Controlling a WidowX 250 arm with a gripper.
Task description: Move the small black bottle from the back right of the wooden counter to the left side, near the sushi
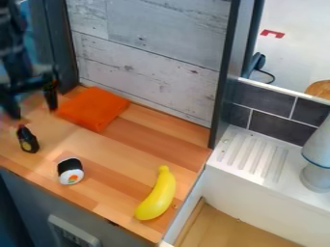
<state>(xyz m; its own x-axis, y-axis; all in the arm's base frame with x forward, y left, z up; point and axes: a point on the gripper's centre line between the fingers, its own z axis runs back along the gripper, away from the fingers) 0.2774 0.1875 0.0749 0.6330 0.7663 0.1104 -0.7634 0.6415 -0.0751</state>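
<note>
The empty end effector (32,108) is hanging wide open near the bottle (28,140); folding is keeping the cloth (93,107) compact.

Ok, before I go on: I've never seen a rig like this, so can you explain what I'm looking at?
It is one picture, from a fixed camera looking down at a slant. The black machine at upper left is a robot arm; its gripper, the two-fingered end, hangs near the orange cloth. Its fingers are apart, with nothing visible held between them. On the wooden counter also lie a yellow banana and a sushi roll, with a small dark bottle left of the roll. At right is a white ribbed ledge.
</note>
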